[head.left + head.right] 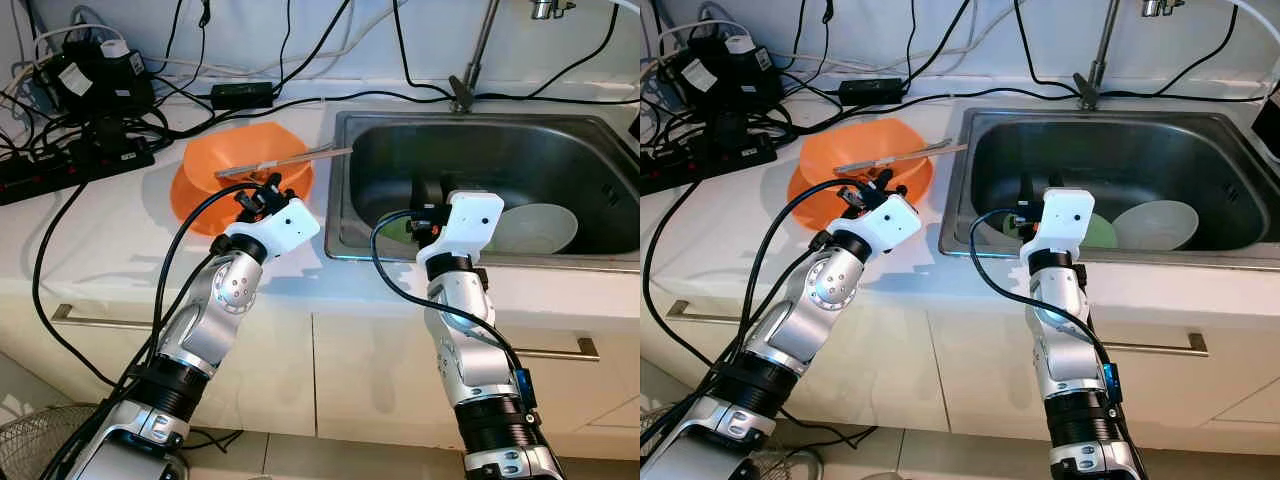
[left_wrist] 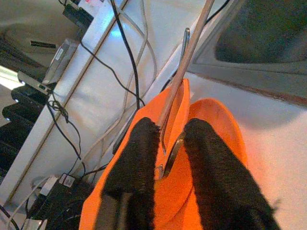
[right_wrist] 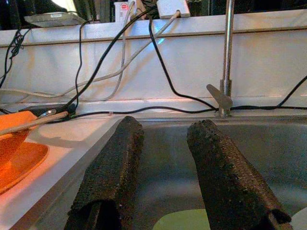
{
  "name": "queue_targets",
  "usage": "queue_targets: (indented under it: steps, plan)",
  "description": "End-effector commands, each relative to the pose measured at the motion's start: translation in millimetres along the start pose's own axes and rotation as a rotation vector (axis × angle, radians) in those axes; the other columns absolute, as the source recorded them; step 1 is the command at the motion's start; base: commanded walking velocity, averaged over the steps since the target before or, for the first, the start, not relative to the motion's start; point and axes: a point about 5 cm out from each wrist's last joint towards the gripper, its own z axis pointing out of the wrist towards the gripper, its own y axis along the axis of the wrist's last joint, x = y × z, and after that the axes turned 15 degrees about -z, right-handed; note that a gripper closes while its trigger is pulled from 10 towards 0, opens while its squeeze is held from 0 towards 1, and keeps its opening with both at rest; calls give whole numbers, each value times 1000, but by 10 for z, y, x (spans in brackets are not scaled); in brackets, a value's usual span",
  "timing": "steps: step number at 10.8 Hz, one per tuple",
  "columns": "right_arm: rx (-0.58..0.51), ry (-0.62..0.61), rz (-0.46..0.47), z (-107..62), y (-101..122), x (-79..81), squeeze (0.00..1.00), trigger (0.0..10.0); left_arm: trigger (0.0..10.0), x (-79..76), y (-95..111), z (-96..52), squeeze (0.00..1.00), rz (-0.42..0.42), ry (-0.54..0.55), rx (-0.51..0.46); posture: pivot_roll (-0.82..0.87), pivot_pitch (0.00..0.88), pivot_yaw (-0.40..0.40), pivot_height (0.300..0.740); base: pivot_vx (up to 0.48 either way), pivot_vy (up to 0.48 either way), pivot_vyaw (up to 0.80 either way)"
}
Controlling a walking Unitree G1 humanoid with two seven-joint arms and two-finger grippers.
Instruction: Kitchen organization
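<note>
Over the white table beside the sink, my left hand (image 1: 262,190) sits at the near rim of the round orange plastic bowl (image 1: 215,178), which rests on a flat orange plate (image 1: 180,208). Long thin chopsticks and a metal utensil (image 1: 300,157) lie across the bowl, their far ends reaching over the edge of the stainless steel sink (image 1: 345,180). My left wrist view shows my two black fingers (image 2: 132,163) standing apart on either side of the utensils' near ends, not yet closed on them.

My right hand (image 1: 1024,205) hangs over the sink basin, its fingers (image 3: 112,167) spread with nothing between them. Below it lie a pale green plate (image 1: 1098,232) and a white bowl (image 1: 1160,222).

I judge the step in hand to be taking the utensils off the orange bowl with my left hand. The next move calls for closing squarely on the thin handles; they are slim and smooth, so a crooked pinch could let them roll or slide off the rim. My right hand looks placed to go for the dishes afterwards.
</note>
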Motion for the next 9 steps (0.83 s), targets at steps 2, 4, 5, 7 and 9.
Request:
queue_targets:
  steps: [2, 4, 5, 7, 9]
  plan:
    - [-17, -8, 0, 27, 30, -8, 0, 10000, 0, 41, 69, 34, 0, 25, 7, -21, 43, 0, 55, 740, 0, 0, 0]
    - [-17, -8, 0, 30, 31, -7, 0, 10000, 0, 56, 94, 42, 0, 15, 9, -29, 44, 0, 54, 740, 0, 0, 0]
    - [-17, -7, 0, 34, 32, -7, 0, 10000, 6196, 17, 122, 38, 0, -32, -29, -46, 45, 0, 52, 740, 0, 0, 0]
    - [-18, -5, 0, 43, 33, -7, 0, 10000, 10000, 70, 214, 53, 0, -124, -22, -70, 45, 0, 50, 740, 0, 0, 0]
    - [-17, -2, -1, 46, 34, -10, 0, 10000, 10000, 166, 306, 77, 0, -171, -16, -95, 42, 0, 48, 740, 0, 0, 0]
